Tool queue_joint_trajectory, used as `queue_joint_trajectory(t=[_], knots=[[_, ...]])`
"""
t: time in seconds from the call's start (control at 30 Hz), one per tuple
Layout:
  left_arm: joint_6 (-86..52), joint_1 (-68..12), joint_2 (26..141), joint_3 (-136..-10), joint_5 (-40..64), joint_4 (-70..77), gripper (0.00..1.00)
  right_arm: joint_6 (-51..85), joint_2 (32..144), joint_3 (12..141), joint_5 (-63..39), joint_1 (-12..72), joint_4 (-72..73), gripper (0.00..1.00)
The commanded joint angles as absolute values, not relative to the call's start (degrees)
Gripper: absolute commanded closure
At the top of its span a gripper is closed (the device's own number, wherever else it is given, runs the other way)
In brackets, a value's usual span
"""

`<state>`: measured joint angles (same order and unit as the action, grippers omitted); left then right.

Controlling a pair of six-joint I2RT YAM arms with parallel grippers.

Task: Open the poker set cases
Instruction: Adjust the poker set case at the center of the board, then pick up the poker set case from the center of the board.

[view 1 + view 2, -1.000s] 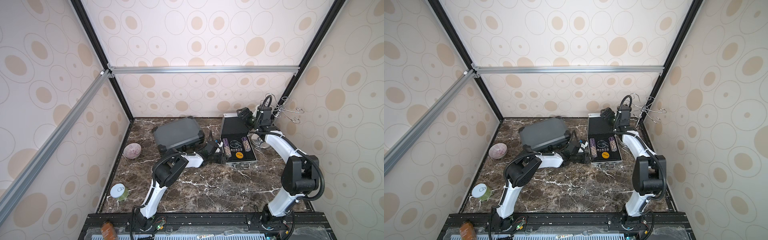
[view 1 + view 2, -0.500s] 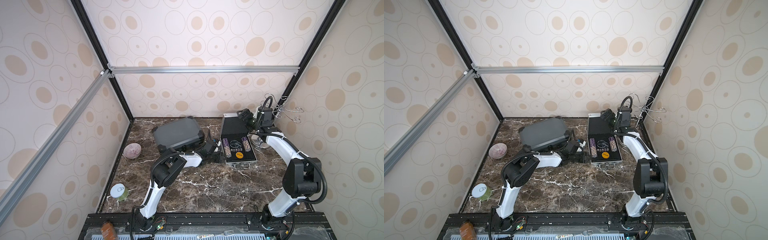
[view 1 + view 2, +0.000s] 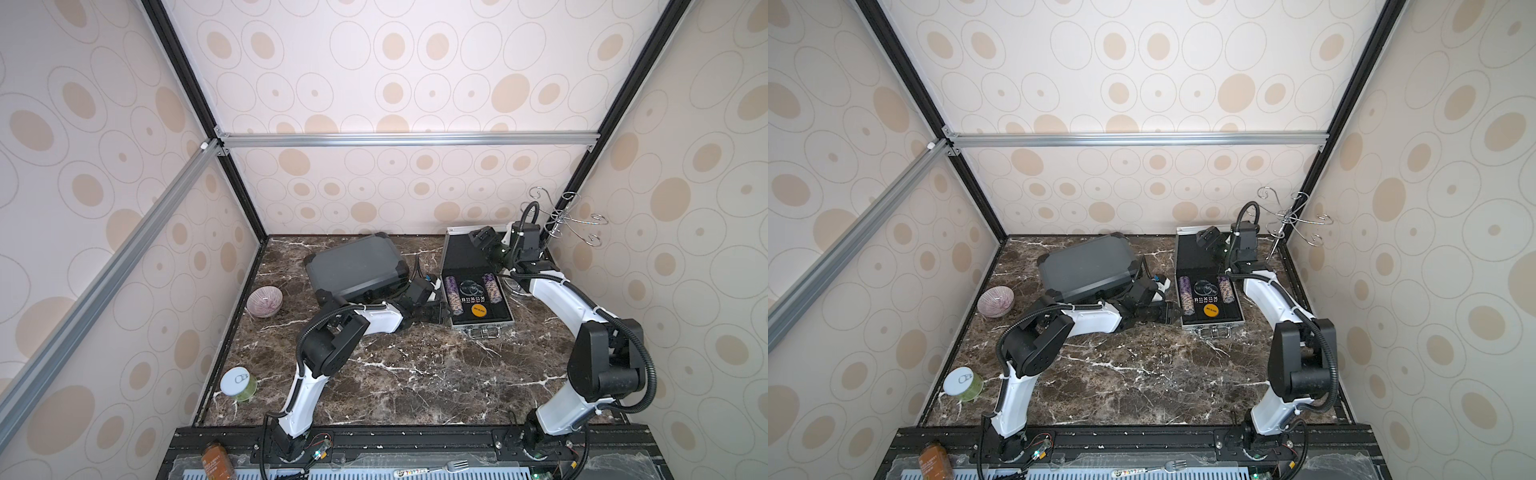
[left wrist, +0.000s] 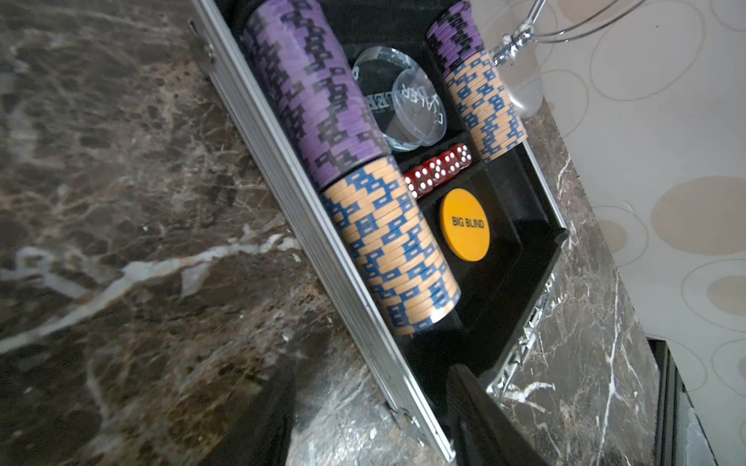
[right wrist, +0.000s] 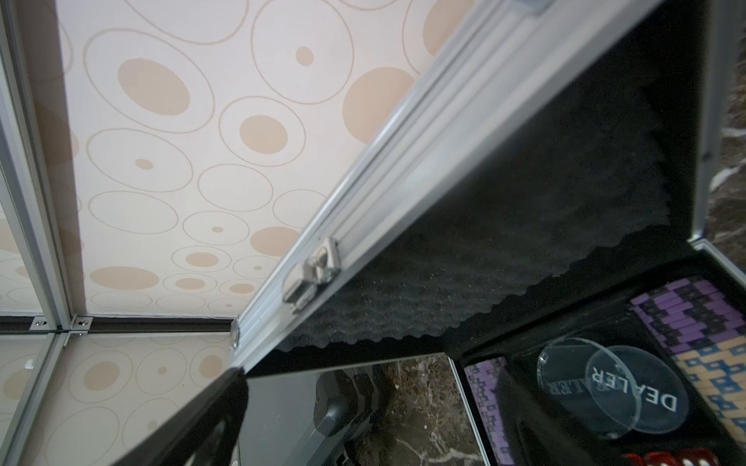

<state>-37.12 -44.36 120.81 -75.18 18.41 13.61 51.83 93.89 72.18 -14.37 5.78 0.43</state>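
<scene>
The silver poker set case (image 3: 482, 325) (image 3: 1212, 323) lies open, its foam-lined lid (image 3: 459, 253) (image 5: 524, 201) standing up at the back. Purple and tan chips (image 4: 323, 101), red dice and a yellow disc fill its black tray. My left gripper (image 3: 440, 311) (image 3: 1169, 312) (image 4: 371, 423) is open and straddles that case's left wall near the front corner. My right gripper (image 3: 478, 239) (image 3: 1206, 237) (image 5: 363, 423) is wide open by the lid's top edge, holding nothing. The dark grey case (image 3: 353, 266) (image 3: 1088, 266) (image 5: 282, 411) lies shut, left of the silver one.
A pink ribbed bowl (image 3: 264, 301) sits by the left wall, and a white-lidded jar (image 3: 237, 382) stands nearer the front left. A chrome wire stand (image 3: 569, 220) fills the back right corner. A brown bottle (image 3: 214, 459) and a fork (image 3: 453, 464) lie on the front rail.
My left gripper's jaws have spread wider and it has edged slightly to the left and toward the back. The lid stays up and my right arm has come down a little.
</scene>
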Motion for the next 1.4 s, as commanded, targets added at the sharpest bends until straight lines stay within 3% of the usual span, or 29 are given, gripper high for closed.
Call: queue_joint_trajectory(t=[0.0, 0.47, 0.67, 1.37], knots=[[-35.81, -44.0, 117.85, -74.53, 16.45, 12.62, 0.34, 52.65, 90.79, 70.52, -14.5, 6.46, 1.34, 0.01], [-35.42, -43.97, 112.02, -71.42, 10.95, 13.43, 0.16, 49.28, 85.9, 63.77, -14.36, 8.52, 1.7, 0.01], [-34.99, -44.02, 108.28, -68.85, 7.1, 14.41, 0.0, 48.57, 83.3, 58.7, -14.95, 10.29, 4.82, 0.01], [-35.82, -42.77, 92.52, -56.19, -11.03, 15.1, 0.0, 42.13, 84.45, 54.36, -15.35, 22.48, 8.61, 0.03]])
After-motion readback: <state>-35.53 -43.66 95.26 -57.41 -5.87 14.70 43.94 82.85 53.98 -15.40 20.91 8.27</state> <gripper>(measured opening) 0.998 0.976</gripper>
